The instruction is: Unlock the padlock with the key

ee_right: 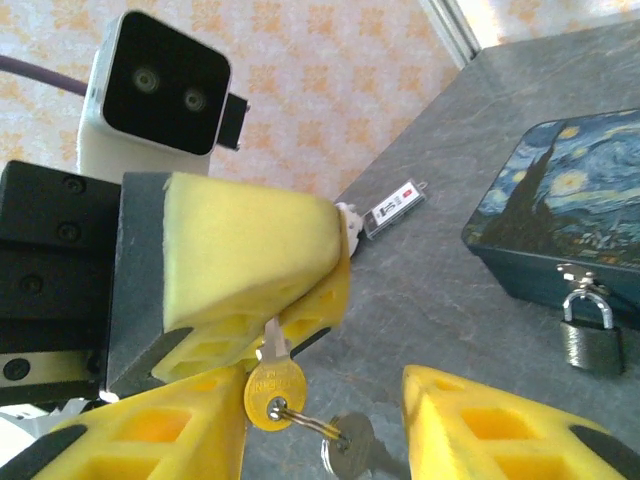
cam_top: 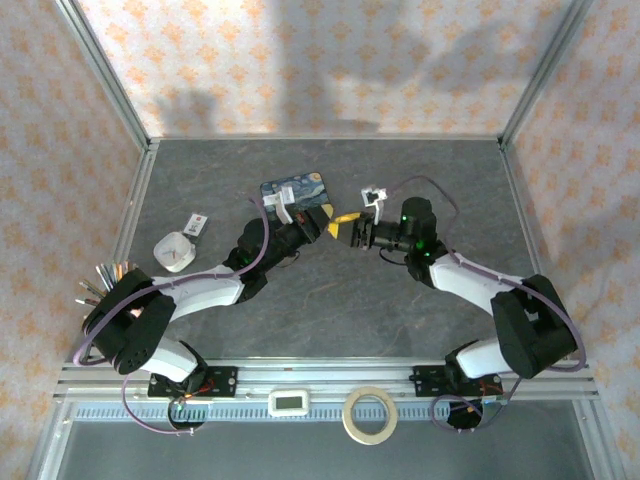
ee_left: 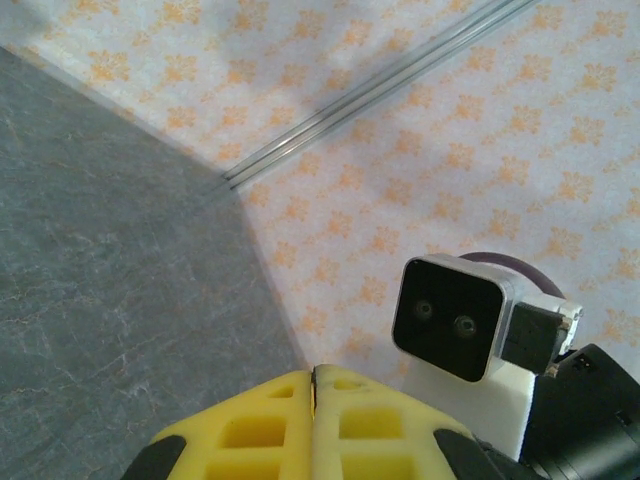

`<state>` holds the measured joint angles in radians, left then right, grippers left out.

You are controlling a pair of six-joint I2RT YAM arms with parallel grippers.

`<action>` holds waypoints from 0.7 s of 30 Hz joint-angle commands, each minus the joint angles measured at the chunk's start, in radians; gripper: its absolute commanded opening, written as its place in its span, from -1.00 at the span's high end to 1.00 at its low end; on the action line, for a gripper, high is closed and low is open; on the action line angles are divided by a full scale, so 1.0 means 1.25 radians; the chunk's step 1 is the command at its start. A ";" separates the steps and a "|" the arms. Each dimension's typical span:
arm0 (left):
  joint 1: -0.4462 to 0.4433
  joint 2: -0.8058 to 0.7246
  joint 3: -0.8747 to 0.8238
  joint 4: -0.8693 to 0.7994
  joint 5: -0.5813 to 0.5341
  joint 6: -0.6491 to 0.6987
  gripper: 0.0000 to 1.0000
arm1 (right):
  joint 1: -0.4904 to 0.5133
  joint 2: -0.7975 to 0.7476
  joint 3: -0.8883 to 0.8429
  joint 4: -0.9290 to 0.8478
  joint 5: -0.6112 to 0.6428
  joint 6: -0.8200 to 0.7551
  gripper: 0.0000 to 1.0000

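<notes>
**Left claw** (ee_right: 325, 275): closed, gripping the key (ee_right: 272, 372) by its blade. In the right wrist view the blade runs up into the seam between the two yellow fingers. The round head sits clear below them, at 6 o'clock. A small ring (ee_right: 300, 415) passes through the head and carries a second key (ee_right: 350, 455), at 4 o'clock from the first. In its own wrist view the left claw (ee_left: 314, 390) shows both fingers pressed together along a thin seam.

**Right claw** (ee_right: 325, 395): open. Its two yellow fingers stand apart along the bottom of its wrist view, one at 7 o'clock and one at 5 o'clock. The ring and the second key sit in the gap between them. The key's head lies just beside the 7 o'clock finger; whether they touch cannot be determined.

**Overhead view:** the claws meet tip to tip over the grey worktop (cam_top: 330, 310), just beyond its centre. The left claw (cam_top: 326, 228) is at 9 o'clock from the right claw (cam_top: 352, 233). The blue starry tin (cam_top: 297, 195) is near them, at 10 o'clock.

**Padlock** (ee_right: 590, 335): at 4 o'clock in the right wrist view, hanging from the latch on the side wall of the tin (ee_right: 565, 200). Its shackle is seated in the body. It is well apart from the key and from both claws.

**Other items:**
- A small tag (cam_top: 195, 222) and a white clock (cam_top: 175, 250) lie on the 9 o'clock side of the worktop.
- A roll of tape (cam_top: 368, 413) rests on the front rail at 6 o'clock.
</notes>
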<state>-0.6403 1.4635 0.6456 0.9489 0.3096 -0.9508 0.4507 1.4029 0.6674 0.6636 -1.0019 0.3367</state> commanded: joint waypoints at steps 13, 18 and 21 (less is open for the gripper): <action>0.002 0.010 -0.001 0.126 0.053 -0.045 1.00 | -0.001 0.048 0.021 0.093 -0.024 0.032 0.63; 0.002 0.001 -0.004 0.107 0.034 -0.054 1.00 | 0.000 0.028 0.037 0.017 0.008 -0.023 0.93; 0.003 -0.011 0.002 0.068 0.016 -0.054 0.47 | 0.003 -0.003 0.037 -0.033 0.052 -0.070 1.00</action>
<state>-0.6258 1.4815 0.6380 0.9989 0.3096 -1.0008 0.4545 1.4357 0.6857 0.7025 -1.0393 0.3141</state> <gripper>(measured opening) 0.163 0.045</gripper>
